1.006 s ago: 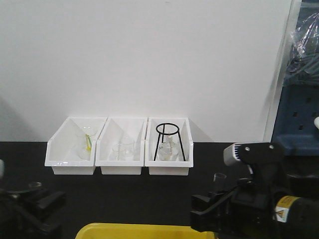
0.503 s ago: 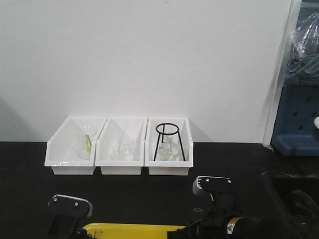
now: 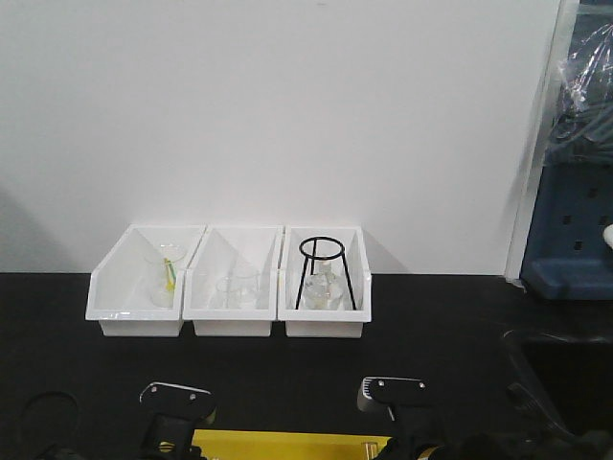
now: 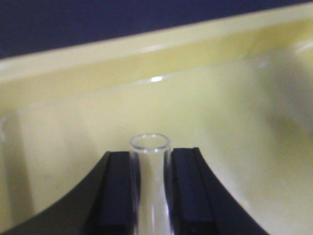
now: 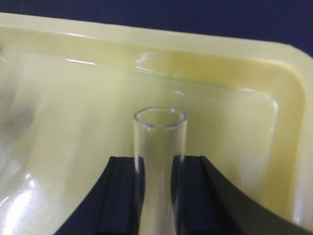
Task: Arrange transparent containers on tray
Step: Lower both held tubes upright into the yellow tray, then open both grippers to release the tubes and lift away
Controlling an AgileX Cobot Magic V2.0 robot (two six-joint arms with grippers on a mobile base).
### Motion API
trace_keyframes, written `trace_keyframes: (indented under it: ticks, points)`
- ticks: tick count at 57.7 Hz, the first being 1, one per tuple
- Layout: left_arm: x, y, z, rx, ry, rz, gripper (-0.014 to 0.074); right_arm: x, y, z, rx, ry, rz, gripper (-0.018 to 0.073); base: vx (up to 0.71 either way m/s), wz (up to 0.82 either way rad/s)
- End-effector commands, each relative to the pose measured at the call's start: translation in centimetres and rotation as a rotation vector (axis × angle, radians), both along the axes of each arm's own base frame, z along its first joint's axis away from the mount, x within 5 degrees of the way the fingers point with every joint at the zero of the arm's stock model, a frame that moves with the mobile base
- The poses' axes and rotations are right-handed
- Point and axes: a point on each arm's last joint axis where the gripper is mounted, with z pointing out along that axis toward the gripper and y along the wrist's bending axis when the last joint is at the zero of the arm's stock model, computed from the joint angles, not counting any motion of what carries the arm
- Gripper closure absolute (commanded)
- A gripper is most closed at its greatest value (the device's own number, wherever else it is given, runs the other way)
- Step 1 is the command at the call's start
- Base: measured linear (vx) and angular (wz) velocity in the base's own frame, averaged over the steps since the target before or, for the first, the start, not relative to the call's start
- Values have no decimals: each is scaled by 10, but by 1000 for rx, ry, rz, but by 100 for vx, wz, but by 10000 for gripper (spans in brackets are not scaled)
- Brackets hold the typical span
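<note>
- The test tube in my left claw stands pinched between my two black pads, rim just past the pad tips; my left claw is clamped on it, pads touching the glass on both sides.
- This tube hangs over the yellow tray, inside the tray's raised rim, which runs across the top of the left wrist view. Whether the tube touches the tray floor, I cannot tell.
- The test tube in my right claw is likewise gripped between black pads; my right claw is closed on it, and the round rim projects beyond the pads.
- This second tube sits over the tray near one of its rounded corners. Contact with the tray floor cannot be judged.
- From the front view only the tray's far edge shows, a yellow strip at the bottom, with the upper parts of both arms at either end of it; the tubes are too small to confirm there.
- The tray rests on a black table.
- Beyond the tray, against the white wall, stand three white bins side by side, touching.
- The bin furthest left from the tray holds a clear vessel with a yellow-green item; the middle bin holds clear beakers; the third holds a black ring stand over clear glassware.
</note>
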Motion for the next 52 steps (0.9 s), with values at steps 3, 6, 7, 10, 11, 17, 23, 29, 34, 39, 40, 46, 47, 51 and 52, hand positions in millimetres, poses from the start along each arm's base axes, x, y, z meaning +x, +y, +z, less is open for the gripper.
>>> trace_keyframes:
  ticks: [3, 6, 7, 10, 11, 17, 23, 29, 34, 39, 40, 46, 47, 51, 52]
  points:
    - [6, -5, 12, -47, -52, 13, 277, 8, 2, 17, 45, -80, -25, 402, 0, 0]
    - [6, -5, 12, -54, -46, 24, 262, 9, 2, 15, 43, -74, -26, 372, 0, 0]
    - [6, -5, 12, -58, -45, 28, 256, 9, 2, 14, 42, -73, -26, 363, 0, 0]
    - [7, -6, 12, -65, -45, 35, 232, 9, 2, 13, 41, -71, -26, 329, 0, 0]
    - [7, -6, 13, -66, -46, 36, 218, 9, 3, 13, 40, -69, -26, 314, 0, 0]
    - [7, -6, 13, -66, -46, 36, 149, 9, 3, 13, 40, -72, -27, 253, 0, 0]
    - [7, -5, 13, -66, -46, 37, 77, 10, 3, 13, 42, -77, -28, 187, 0, 0]
    - [7, -5, 16, -73, -52, 40, 30, 10, 3, 13, 42, -77, -28, 134, 0, 0]
    - [7, -4, 25, -96, -85, 45, 27, 9, 3, 13, 46, -73, -32, 110, 0, 0]
    - [6, -3, 39, -126, -136, 46, 33, 8, 2, 19, 61, -78, -39, 104, 0, 0]
    - [6, -2, 44, -132, -148, 48, 35, 7, 2, 22, 69, -83, -42, 105, 0, 0]
    - [3, 5, 69, -160, -233, 44, 46, 3, 0, 42, 109, -134, -49, 111, 0, 0]
    - [2, 7, 73, -161, -248, 39, 48, 2, -1, 49, 118, -152, -48, 113, 0, 0]
    - [-3, 13, 95, -152, -331, 7, 62, -4, -5, 70, 141, -215, -32, 137, 0, 0]
    - [-5, 15, 99, -150, -348, 2, 66, -6, -6, 75, 144, -231, -27, 144, 0, 0]
